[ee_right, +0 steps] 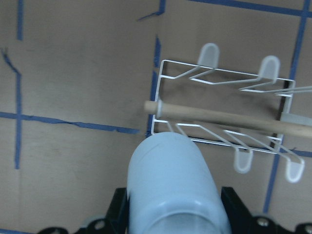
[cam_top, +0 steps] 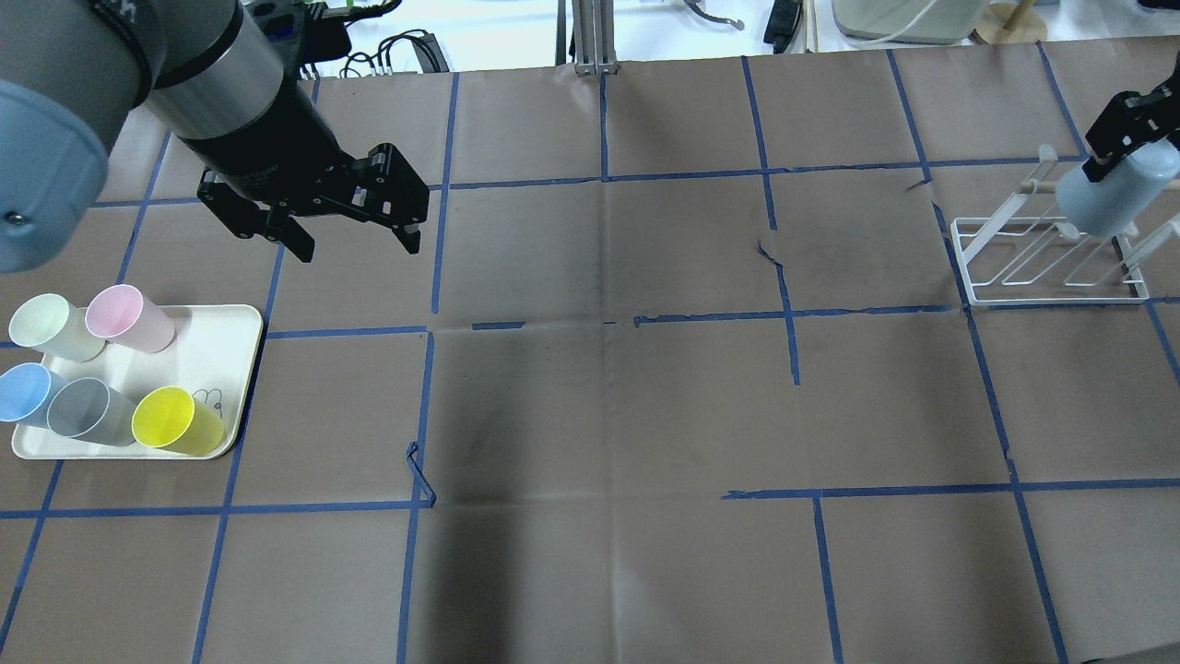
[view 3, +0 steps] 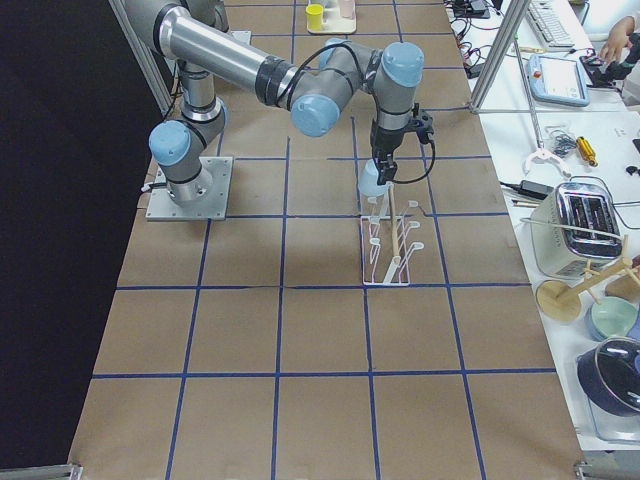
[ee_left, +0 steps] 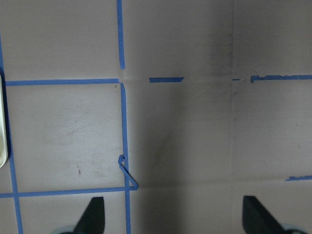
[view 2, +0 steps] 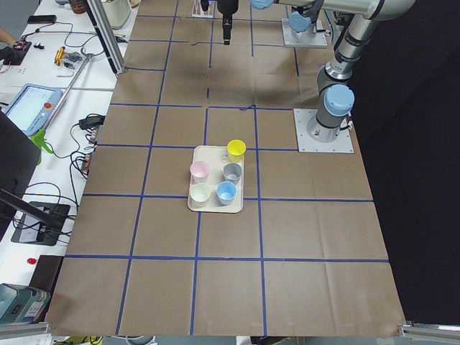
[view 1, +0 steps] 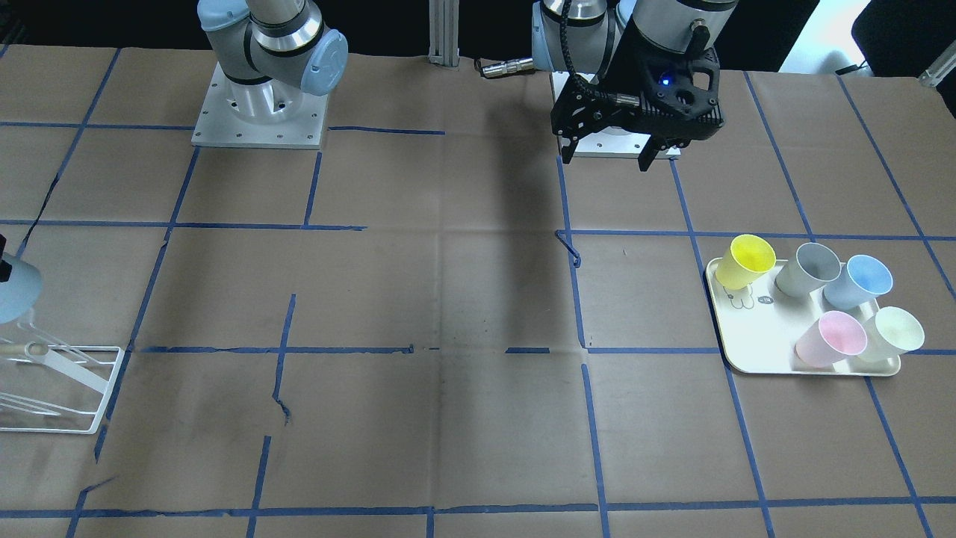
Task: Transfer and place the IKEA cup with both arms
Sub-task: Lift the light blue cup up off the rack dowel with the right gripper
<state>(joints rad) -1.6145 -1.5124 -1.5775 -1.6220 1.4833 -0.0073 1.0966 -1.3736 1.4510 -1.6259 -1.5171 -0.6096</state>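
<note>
Facing the robot, you see the left gripper [view 1: 605,153] hanging above the paper-covered table [view 1: 448,299] with its jaws spread and nothing between them, well apart from the white wire rack [view 1: 108,390]. The IKEA cup [view 1: 15,288] shows just above that rack at the frame's edge. A cream tray [view 1: 754,336] at the opposite end from the rack carries five other cups. From overhead, you find the right gripper [cam_top: 1126,138] clamped on the IKEA cup [cam_top: 1111,198] directly over the rack [cam_top: 1051,300]. The left gripper [cam_top: 359,242] is open and far from the rack, near the tray [cam_top: 235,369]. In the left-end view you get the tray [view 2: 212,154] and its cups. From the right end, the right gripper [view 3: 385,165] holds the IKEA cup [view 3: 372,182] over the end of the rack [view 3: 390,250] nearer the robot. You cannot tell whether cup and rack touch. Your left wrist camera shows the left gripper [ee_left: 175,217] with both fingertips wide apart over bare paper. Your right wrist camera shows the right gripper [ee_right: 173,214] closed on the IKEA cup [ee_right: 170,180]. The cup's open end points away from the wrist and overlaps the rim of the rack [ee_right: 161,97], just beside its wooden dowel [ee_right: 219,117].
</note>
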